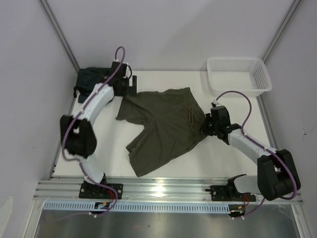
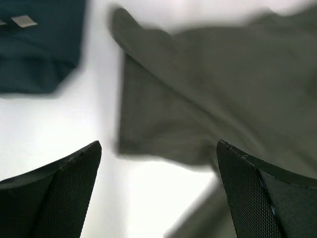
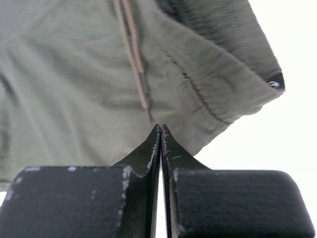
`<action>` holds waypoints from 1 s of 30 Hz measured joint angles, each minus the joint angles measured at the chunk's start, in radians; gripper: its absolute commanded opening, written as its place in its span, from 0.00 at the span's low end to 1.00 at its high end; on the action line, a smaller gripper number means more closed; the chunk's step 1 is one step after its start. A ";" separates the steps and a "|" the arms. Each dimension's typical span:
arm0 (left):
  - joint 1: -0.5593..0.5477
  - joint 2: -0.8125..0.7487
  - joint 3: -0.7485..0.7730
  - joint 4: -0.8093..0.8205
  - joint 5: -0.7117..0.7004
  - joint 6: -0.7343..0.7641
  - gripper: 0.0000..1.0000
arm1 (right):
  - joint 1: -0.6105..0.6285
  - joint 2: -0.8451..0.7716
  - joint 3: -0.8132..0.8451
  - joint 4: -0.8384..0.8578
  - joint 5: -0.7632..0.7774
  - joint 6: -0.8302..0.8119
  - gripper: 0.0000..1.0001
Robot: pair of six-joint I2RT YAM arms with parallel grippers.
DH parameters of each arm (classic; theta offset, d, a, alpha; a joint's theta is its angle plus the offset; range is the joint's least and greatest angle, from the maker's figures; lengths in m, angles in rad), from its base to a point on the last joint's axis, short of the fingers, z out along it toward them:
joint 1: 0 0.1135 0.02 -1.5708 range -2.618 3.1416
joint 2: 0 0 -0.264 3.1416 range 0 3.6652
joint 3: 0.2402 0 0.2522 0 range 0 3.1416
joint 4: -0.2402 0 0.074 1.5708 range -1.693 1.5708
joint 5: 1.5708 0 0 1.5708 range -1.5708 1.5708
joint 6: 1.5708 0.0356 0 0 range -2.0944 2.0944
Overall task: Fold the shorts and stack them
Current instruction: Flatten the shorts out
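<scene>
The olive-green shorts [image 1: 163, 126] lie spread on the white table, waist to the right and legs to the left. They fill the right wrist view [image 3: 74, 84], with the brownish drawstring [image 3: 133, 54] near the fingertips. My right gripper [image 1: 205, 126] is shut, its tips pinching the waistband edge [image 3: 161, 128]. My left gripper [image 1: 130, 88] is open and empty, raised over the table by the far leg's hem [image 2: 158, 146]; the leg's cloth [image 2: 198, 99] lies just beyond the fingers [image 2: 247, 183].
A folded dark teal garment [image 1: 91, 79] lies at the back left corner, also in the left wrist view [image 2: 34, 44]. A white mesh basket [image 1: 238, 74] stands at the back right. Grey walls close in the table.
</scene>
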 measured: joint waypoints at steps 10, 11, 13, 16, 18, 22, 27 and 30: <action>-0.052 -0.566 -0.638 0.236 0.214 -0.240 0.99 | 0.058 -0.042 0.006 0.004 -0.085 -0.002 0.02; -0.053 -0.578 -0.666 0.234 0.216 -0.249 0.99 | 0.062 -0.045 0.006 0.004 -0.090 -0.002 0.02; -0.055 -0.606 -0.739 0.223 0.224 -0.268 0.97 | 0.064 -0.054 0.006 0.007 -0.096 0.000 0.02; -0.056 -0.672 -0.877 0.232 0.248 -0.304 0.92 | 0.066 -0.067 0.006 0.011 -0.100 0.001 0.02; -0.056 -0.711 -0.949 0.233 0.262 -0.329 0.86 | 0.066 -0.074 0.006 0.011 -0.100 0.001 0.02; -0.057 -0.731 -1.049 0.272 0.317 -0.372 0.83 | 0.066 -0.082 0.006 0.010 -0.100 0.001 0.02; -0.058 -0.742 -1.141 0.311 0.355 -0.407 0.81 | 0.066 -0.100 0.006 0.009 -0.100 0.000 0.02; -0.066 -0.760 -1.190 0.336 0.375 -0.435 0.78 | 0.066 -0.108 0.006 0.010 -0.100 0.000 0.02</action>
